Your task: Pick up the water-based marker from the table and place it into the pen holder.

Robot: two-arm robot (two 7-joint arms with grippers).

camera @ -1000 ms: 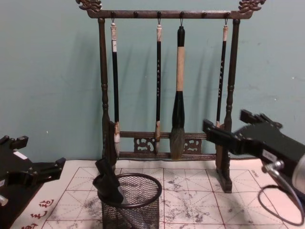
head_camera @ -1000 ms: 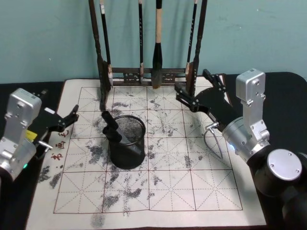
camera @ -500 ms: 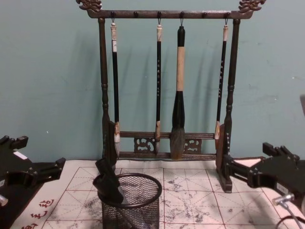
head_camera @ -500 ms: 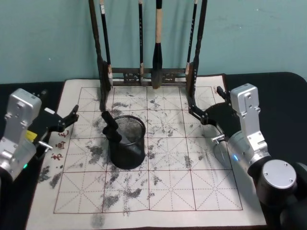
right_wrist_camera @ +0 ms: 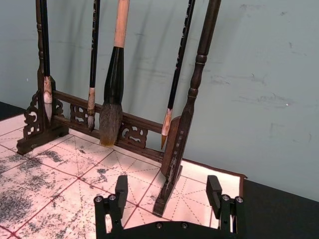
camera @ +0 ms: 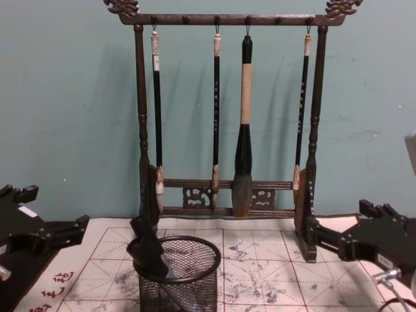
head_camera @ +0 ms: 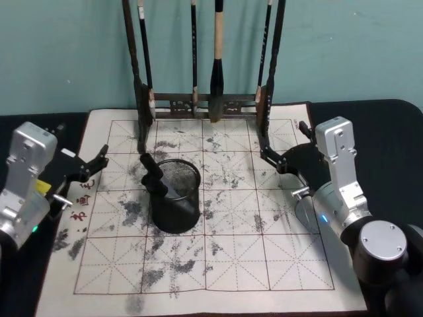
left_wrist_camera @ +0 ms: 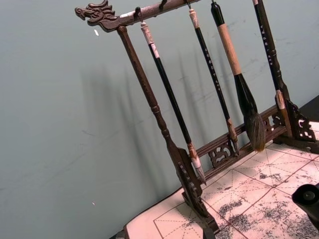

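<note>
Left gripper (head_camera: 91,168) hangs open and empty at the table's (head_camera: 264,264) left edge. The marker (head_camera: 156,177) already leans in the pen holder (head_camera: 175,195), top tilted left. Right gripper (head_camera: 281,155), open and empty too, sits near the right edge, farther off.

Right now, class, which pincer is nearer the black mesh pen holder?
Left. The left pincer sits just to the left of the pen holder; the right pincer is farther off, by the brush rack's right post.
</note>
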